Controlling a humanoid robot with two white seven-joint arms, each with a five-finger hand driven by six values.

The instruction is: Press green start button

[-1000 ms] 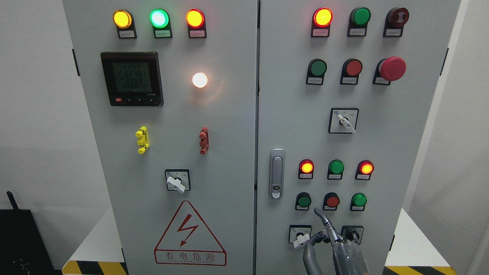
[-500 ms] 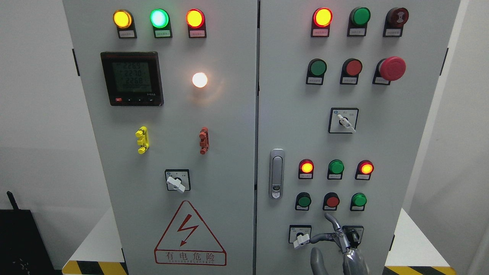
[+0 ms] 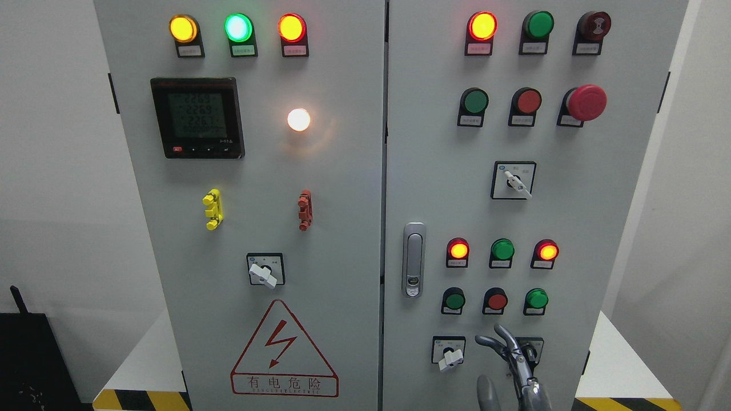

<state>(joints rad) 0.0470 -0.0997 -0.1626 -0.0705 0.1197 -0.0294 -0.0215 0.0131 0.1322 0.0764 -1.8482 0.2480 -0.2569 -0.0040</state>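
Rising from the bottom edge right of the middle, the right hand [image 3: 511, 365], a grey metal hand with slender jointed fingers [image 3: 506, 337], sits low in front of the tall grey metal control cabinet [image 3: 342, 228]. Its fingers are spread apart and slightly bent, holding nothing; the two longest point up toward 11 o'clock, while a rounded grey thumb [image 3: 487, 393] shows near the bottom edge. The hand partly covers the black rotary selector switch [image 3: 528, 347] at the lower right of the right door.

At 12 o'clock from the fingertips runs a row of three round push buttons: the dark green start button [image 3: 454, 299], the round red push button [image 3: 497, 300] and the brighter green round button [image 3: 537, 298]. The fingertips lie below this row, clear of all three; the dark green one lies at about 10 o'clock from them. Which of the two green ones is the start button cannot be read from the labels.

Just at 9 o'clock of the hand sits the white-handled selector switch [image 3: 449, 354]. Above the buttons a row of lamps shows a lit red indicator lamp [image 3: 458, 249], an unlit green lamp [image 3: 502, 249] and a second lit red lamp [image 3: 547, 250]. The silver door latch handle [image 3: 414, 260] stands at 9 o'clock of these.
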